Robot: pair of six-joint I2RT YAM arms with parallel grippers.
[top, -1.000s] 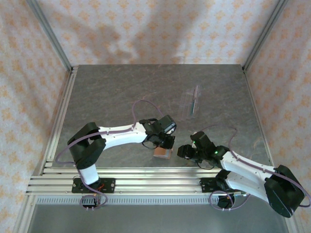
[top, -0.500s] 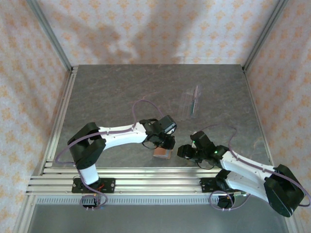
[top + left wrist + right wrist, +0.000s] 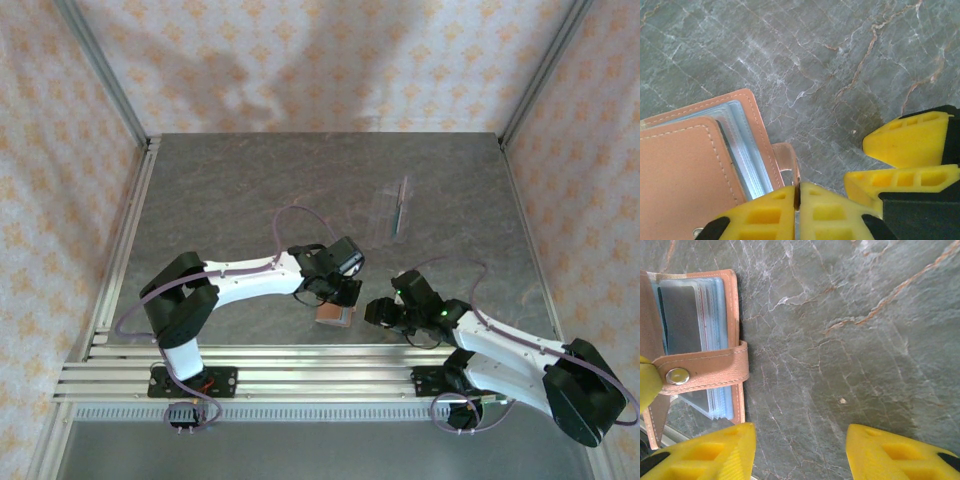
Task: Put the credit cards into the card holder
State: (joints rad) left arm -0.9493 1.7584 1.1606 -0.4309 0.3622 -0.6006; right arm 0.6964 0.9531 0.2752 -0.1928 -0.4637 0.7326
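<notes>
**Left gripper point(image 3: 797, 192) pinching the card holder point(image 3: 680, 170) by its snap tab point(image 3: 700, 372), right gripper point(image 3: 800, 430) spread beside it.**

The card holder lies near the front edge of the desk point(image 3: 220, 200), between my two arms. Its clear sleeves point(image 3: 747, 150) are showing, and what looks like a grey card point(image 3: 680, 320) sits in one of them. The left gripper is pressed together, and as far as I can judge the end of the tab is between its fingers. The right gripper stands spread just beside it, holding nothing. My worry is that the tab is thin and soft. If I pull on it, the leather can slip out, or the whole card holder can be dragged toward the desk edge. The two grippers are also very near and could knock each other. A dark thin thing point(image 3: 401, 205) stands in the clear stand point(image 3: 385, 212) farther back; maybe it is a card, I cannot tell.
</notes>
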